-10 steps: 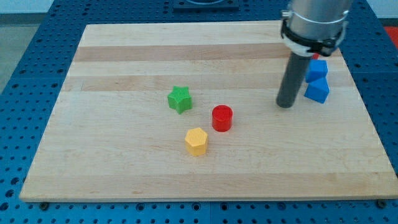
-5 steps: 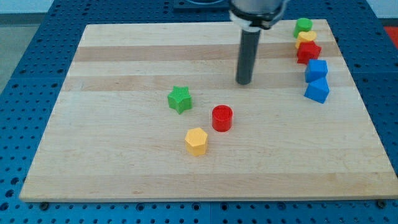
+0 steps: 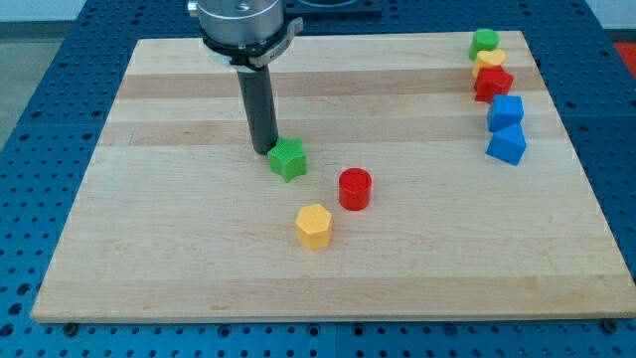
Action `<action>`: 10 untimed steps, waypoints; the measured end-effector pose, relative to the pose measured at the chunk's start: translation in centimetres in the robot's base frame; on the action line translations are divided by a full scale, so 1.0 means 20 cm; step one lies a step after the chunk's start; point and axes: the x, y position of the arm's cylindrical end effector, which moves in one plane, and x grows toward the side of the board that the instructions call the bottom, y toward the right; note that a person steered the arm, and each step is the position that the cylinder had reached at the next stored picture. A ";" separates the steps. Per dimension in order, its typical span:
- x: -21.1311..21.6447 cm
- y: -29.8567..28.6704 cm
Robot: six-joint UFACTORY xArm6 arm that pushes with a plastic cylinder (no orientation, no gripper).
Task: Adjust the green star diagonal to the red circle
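The green star [image 3: 288,159] lies near the board's middle. The red circle [image 3: 355,189] sits to its lower right, a short gap apart. My tip [image 3: 263,149] stands at the star's upper left, touching or almost touching it. A yellow hexagon [image 3: 314,226] lies below the star and to the lower left of the red circle.
A column of blocks stands along the view's right edge: a green block [image 3: 485,42], a yellow block [image 3: 490,60], a red block [image 3: 493,83], and two blue blocks [image 3: 506,111] [image 3: 507,145]. The wooden board [image 3: 149,249] rests on a blue pegboard.
My tip has swept from the view's right, beside the blue blocks, across the board to the green star's upper left. No block has visibly moved.
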 end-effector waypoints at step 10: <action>0.35 0.91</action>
